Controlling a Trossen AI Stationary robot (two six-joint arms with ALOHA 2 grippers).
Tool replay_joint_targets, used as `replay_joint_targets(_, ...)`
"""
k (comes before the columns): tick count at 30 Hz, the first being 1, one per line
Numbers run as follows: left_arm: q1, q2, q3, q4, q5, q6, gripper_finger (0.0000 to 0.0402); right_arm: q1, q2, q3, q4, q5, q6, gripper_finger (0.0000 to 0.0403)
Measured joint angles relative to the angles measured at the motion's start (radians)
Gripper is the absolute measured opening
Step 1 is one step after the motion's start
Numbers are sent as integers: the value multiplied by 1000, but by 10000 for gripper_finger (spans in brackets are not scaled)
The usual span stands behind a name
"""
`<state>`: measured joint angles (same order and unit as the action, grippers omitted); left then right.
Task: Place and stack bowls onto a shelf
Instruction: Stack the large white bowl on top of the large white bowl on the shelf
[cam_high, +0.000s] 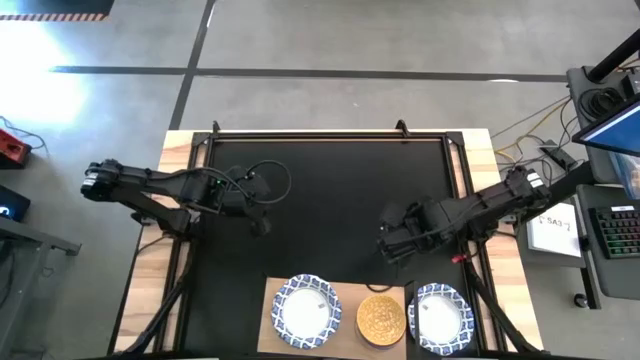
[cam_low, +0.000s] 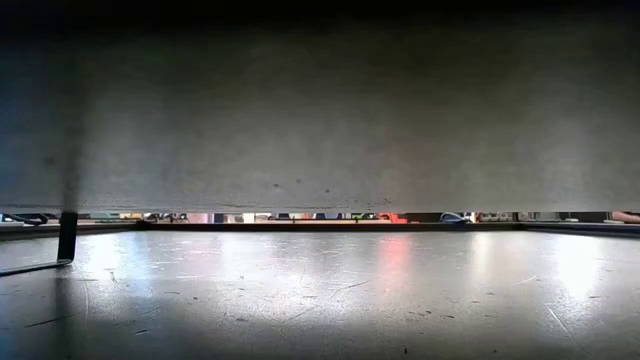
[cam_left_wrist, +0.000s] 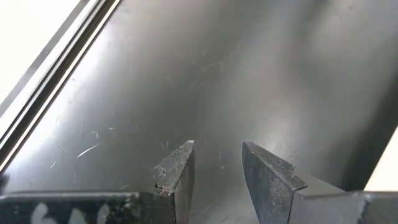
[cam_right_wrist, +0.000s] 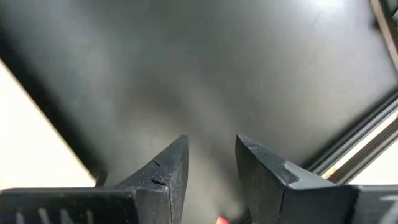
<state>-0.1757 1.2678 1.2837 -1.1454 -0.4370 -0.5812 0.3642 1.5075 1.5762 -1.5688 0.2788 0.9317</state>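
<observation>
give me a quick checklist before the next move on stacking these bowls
1. Left gripper empty, fingers apart over the black mat: ok.
2. Right gripper empty, fingers apart: ok.
3. Yellow-gold bowl on the shelf: ok.
4. Left white bowl on the shelf: ok.
5. Right white bowl on the shelf: not ok, it sits on the mat beside it.
6. Whether any bowl is already stacked: none is.

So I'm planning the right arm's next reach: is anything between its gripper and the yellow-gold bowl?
Nothing visible. The right gripper, open and empty, hangs over bare black mat; the yellow-gold bowl sits on the shelf between two white bowls.
</observation>
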Motion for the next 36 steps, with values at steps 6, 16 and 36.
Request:
replay_joint_targets(6,0,0,-8,1,0,3,116,76,-14,-78,-1,-81,71,121)
replay_joint_targets(16,0,-7,-8,10,0,16,116,256,-126,-328,16,-257,298,121)
replay_joint_targets(36,0,-8,4,64,1,-9,116,491,-376,-736,678,-365,170,121)
